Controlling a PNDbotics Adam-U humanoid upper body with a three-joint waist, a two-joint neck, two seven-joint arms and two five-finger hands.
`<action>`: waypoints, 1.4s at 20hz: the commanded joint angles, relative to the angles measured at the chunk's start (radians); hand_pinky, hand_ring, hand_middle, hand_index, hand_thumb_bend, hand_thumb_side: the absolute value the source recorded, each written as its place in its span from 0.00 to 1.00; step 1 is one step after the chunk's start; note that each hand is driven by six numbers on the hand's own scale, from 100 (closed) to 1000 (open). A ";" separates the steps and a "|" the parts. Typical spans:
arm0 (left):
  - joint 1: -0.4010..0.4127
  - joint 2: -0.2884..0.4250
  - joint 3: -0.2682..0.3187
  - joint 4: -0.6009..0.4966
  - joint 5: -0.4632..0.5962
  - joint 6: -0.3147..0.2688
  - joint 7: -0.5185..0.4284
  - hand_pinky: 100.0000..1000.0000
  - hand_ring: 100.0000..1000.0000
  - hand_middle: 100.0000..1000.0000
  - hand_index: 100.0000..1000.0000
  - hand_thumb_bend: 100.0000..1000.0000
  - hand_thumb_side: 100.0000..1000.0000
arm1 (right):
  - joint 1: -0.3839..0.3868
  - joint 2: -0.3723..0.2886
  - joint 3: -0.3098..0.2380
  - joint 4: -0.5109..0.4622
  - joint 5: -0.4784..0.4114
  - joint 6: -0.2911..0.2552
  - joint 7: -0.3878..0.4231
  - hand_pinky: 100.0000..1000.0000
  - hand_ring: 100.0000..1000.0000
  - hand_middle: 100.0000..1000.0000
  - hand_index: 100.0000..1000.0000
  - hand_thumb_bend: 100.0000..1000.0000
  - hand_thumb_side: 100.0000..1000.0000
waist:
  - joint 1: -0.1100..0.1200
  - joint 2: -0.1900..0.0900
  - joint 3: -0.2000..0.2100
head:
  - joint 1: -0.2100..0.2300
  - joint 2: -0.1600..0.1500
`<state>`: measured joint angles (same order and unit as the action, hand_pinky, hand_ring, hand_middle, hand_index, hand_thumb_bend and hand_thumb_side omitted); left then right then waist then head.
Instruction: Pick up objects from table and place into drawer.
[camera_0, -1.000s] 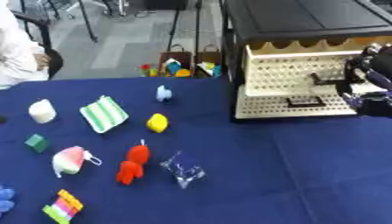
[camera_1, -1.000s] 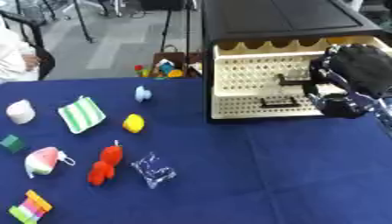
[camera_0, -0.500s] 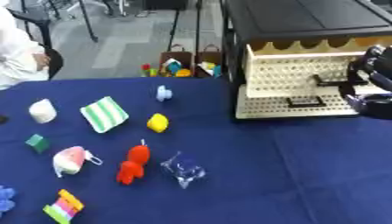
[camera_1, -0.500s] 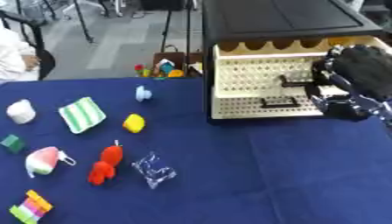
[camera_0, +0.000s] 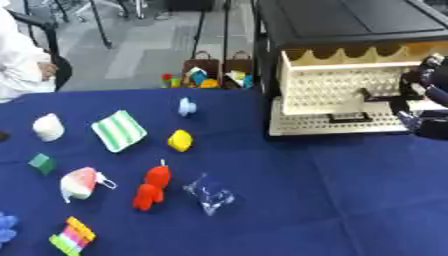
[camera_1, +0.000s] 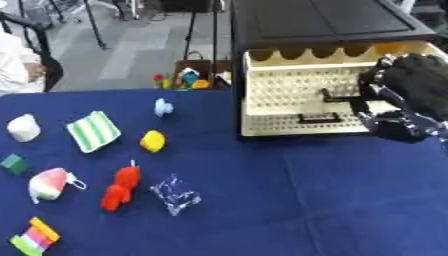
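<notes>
A black cabinet (camera_1: 324, 22) with two cream perforated drawers stands at the table's far right. My right hand (camera_1: 411, 95) is in front of the upper drawer (camera_1: 289, 82), fingers curled at the right end of its dark handle (camera_1: 337, 98). The upper drawer juts out slightly. On the blue cloth to the left lie a red figure (camera_0: 151, 187), a yellow piece (camera_0: 179, 140), a clear plastic bag (camera_0: 208, 193), a green striped cloth (camera_0: 120, 130), a light blue piece (camera_0: 186, 106) and a white lump (camera_0: 48, 126). My left hand does not show.
Near the left edge lie a green cube (camera_0: 41, 163), a pink and white mask-like thing (camera_0: 79, 182), a rainbow block (camera_0: 72, 236) and a blue thing (camera_0: 4, 227). Bags of toys (camera_0: 206, 77) stand on the floor behind the table. A person in white sits at far left.
</notes>
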<state>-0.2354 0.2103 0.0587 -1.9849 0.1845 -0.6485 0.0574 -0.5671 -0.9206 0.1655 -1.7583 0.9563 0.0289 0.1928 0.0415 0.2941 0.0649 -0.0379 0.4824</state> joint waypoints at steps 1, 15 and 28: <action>-0.008 0.013 0.007 -0.015 0.005 -0.001 0.002 0.57 0.76 0.71 0.88 0.00 0.90 | -0.004 -0.042 -0.021 -0.035 -0.009 0.007 -0.001 0.00 0.00 0.00 0.31 0.04 0.06 | -0.002 -0.024 0.000 | 0.004 -0.010; -0.008 0.015 0.010 -0.015 0.009 -0.004 0.003 0.57 0.76 0.71 0.88 0.00 0.90 | 0.034 -0.055 -0.028 -0.077 -0.005 0.021 0.009 0.00 0.00 0.00 0.31 0.04 0.06 | 0.002 -0.029 -0.003 | 0.006 -0.011; -0.005 0.015 0.009 -0.015 0.008 -0.005 0.002 0.57 0.76 0.71 0.88 0.00 0.90 | 0.047 -0.061 -0.030 -0.078 -0.010 0.024 0.006 0.00 0.00 0.00 0.30 0.04 0.06 | 0.006 -0.030 -0.005 | 0.006 -0.013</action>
<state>-0.2357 0.2103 0.0589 -1.9849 0.1892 -0.6513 0.0585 -0.5104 -0.9383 0.1538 -1.8172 0.9513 0.0525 0.2018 0.0498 0.2858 0.0613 -0.0349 0.4811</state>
